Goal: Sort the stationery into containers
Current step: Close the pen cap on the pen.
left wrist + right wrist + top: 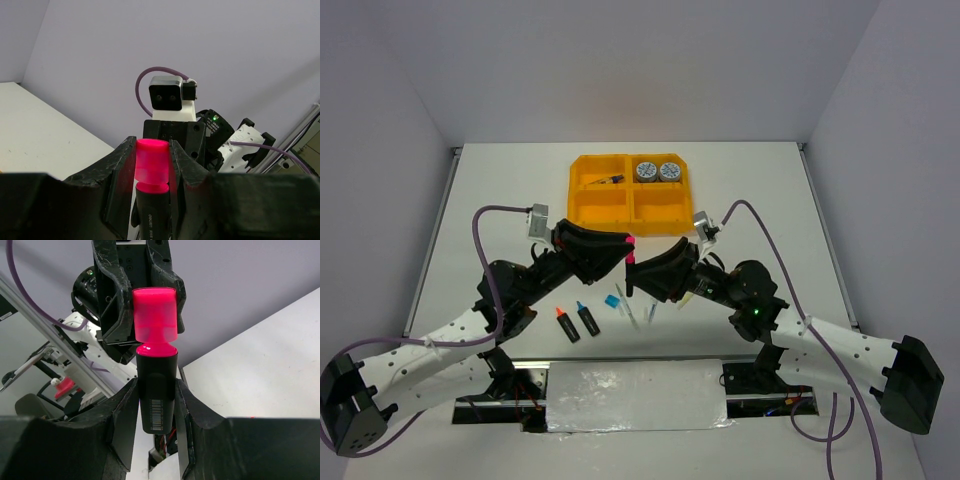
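Note:
My left gripper is shut on a black highlighter with a pink cap, cap pointing outward. My right gripper is shut on the black body of the same pink-capped highlighter. The two grippers face each other in the air, sharing the one highlighter, just in front of the orange-yellow tray. Two patterned tape rolls lie in its far right compartment and a dark pen-like item in the far left one. An orange-capped highlighter and a blue-capped highlighter lie on the table.
A small blue square and thin pale pens lie on the table under the grippers. A pale yellowish item shows beside the right arm. Both near tray compartments look bare. Purple cables loop over both arms.

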`<state>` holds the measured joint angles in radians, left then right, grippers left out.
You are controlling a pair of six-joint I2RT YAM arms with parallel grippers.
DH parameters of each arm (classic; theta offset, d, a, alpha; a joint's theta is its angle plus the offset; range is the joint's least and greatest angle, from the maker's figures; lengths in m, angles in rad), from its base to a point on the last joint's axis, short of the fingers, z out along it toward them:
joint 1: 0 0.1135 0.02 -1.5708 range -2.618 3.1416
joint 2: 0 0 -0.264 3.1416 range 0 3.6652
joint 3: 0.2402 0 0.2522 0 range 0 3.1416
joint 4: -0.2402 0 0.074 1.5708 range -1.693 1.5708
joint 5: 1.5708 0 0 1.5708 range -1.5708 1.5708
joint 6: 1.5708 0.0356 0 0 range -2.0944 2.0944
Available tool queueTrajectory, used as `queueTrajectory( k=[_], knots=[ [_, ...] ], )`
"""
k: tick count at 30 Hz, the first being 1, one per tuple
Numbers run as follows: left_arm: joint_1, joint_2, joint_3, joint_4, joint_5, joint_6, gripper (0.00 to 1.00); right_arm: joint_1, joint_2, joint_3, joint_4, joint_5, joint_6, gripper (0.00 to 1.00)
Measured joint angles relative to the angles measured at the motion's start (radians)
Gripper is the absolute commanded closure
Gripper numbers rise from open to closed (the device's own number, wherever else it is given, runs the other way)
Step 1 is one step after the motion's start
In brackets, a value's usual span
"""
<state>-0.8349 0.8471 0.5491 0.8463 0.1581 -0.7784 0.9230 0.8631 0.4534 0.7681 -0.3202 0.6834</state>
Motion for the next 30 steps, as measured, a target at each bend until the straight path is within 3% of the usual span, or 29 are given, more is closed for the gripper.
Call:
queueTrajectory(
  k=[16, 25, 30],
  knots=[
    [-0.002, 0.0, -0.024, 0.081, -0.008, -0.015, 0.99, 0.002, 0.026, 0.046, 0.008, -0.005, 0.0, 0.86],
    [-0.002, -0.032, -0.023, 0.089, -0.023, 0.001, 0.85, 0.004, 0.045, 0.157, -0.137, -0.04, -0.161, 0.87],
    [-0.002, -0.039, 0.028, -0.005, -0.005, 0.053, 0.89, 0.014, 0.042, 0.183, -0.189, -0.03, -0.247, 0.88]
  ],
)
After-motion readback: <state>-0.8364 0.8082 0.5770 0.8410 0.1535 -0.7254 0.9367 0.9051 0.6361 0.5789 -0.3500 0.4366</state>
